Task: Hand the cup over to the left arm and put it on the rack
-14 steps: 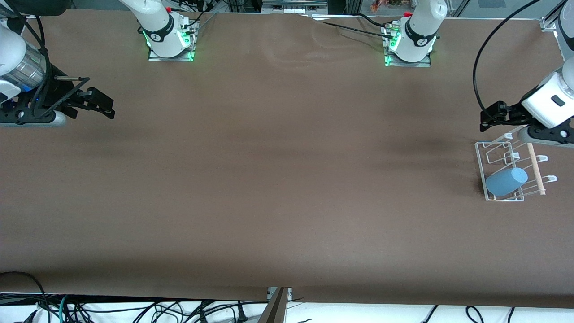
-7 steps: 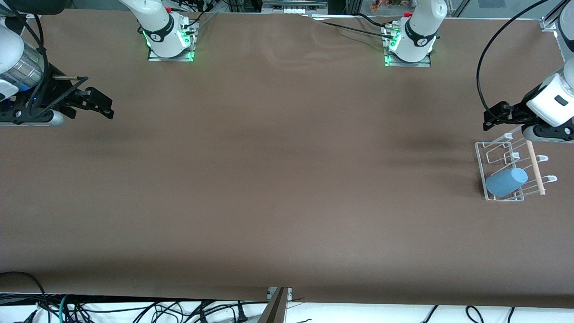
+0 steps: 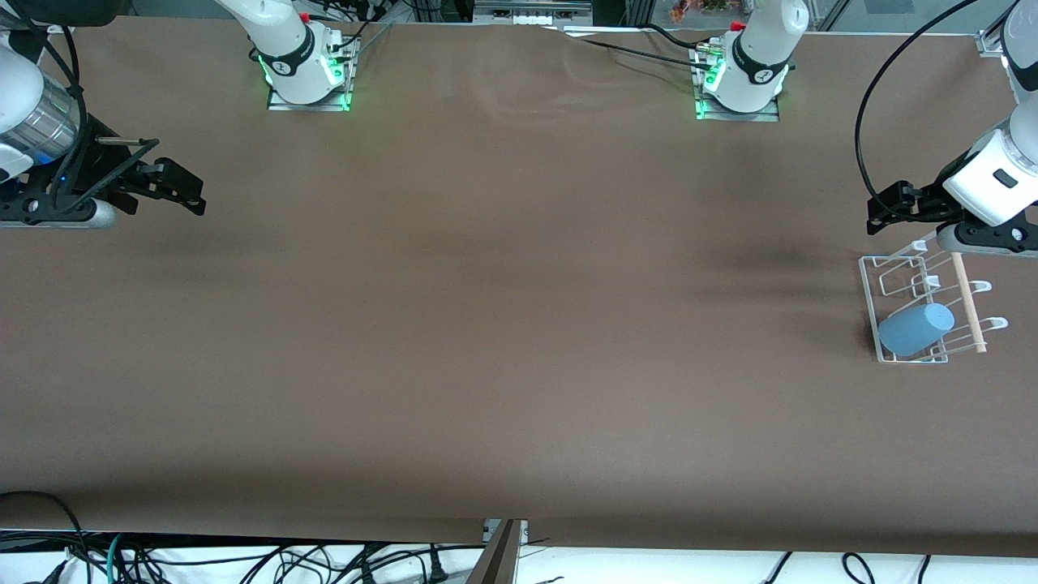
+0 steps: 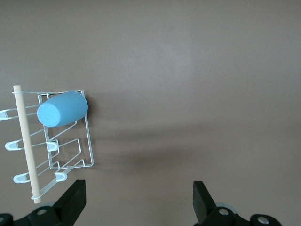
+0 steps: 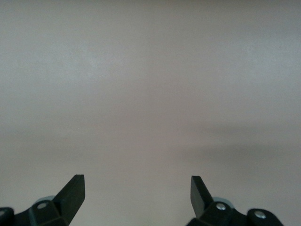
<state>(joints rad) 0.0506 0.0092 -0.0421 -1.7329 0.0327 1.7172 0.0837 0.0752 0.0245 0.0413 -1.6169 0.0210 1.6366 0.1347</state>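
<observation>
The light-blue cup (image 3: 915,328) lies tilted on the white wire rack (image 3: 868,284), at the rack's end nearer the front camera, by the left arm's end of the table. The wooden dowel (image 3: 969,302) runs across the rack. My left gripper (image 3: 884,212) is open and empty, up above the table just off the rack's end toward the robot bases. In the left wrist view the cup (image 4: 62,109) rests on the rack (image 4: 88,141), apart from the gripper (image 4: 139,200). My right gripper (image 3: 185,190) is open and empty, waiting over the right arm's end of the table; its wrist view (image 5: 137,195) shows only bare table.
The brown table (image 3: 503,324) stretches between the two arms. The arm bases (image 3: 306,77) (image 3: 739,85) stand along the edge by the robots. Cables (image 3: 243,560) lie below the table's front edge.
My left gripper has shifted slightly above the rack's end, first away, then a little back toward the table's middle. The cup, the rack and the right arm have not moved.
</observation>
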